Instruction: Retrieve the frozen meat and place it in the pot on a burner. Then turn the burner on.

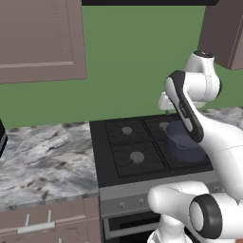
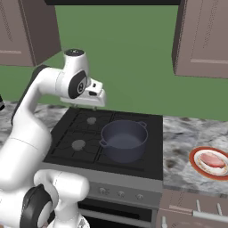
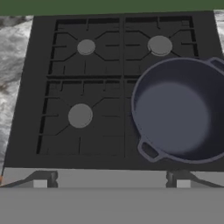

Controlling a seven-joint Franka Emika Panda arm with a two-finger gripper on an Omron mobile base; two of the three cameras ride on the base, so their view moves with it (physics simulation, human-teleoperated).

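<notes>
The dark blue-grey pot (image 3: 183, 109) stands on the front right burner of the black stove (image 3: 43, 87), and its inside looks empty. It also appears in the right base view, pot (image 2: 124, 140), and half hidden behind my arm in the left base view, pot (image 1: 182, 142). The frozen meat (image 2: 213, 160) is a pinkish-red piece lying on a red-rimmed plate (image 2: 196, 164) on the counter right of the stove. My gripper (image 3: 111, 181) hangs open high above the middle of the stove's front edge, gripper (image 2: 83, 106), with nothing between its fingers. A bare burner (image 3: 80, 115) lies front left.
Two more burners (image 3: 86, 47) (image 3: 159, 45) sit at the back. Control knobs (image 2: 102, 190) line the stove's front panel. Marble counter (image 1: 42, 156) runs left of the stove and counter (image 2: 182, 133) to its right. Wall cabinets (image 2: 202, 35) hang overhead.
</notes>
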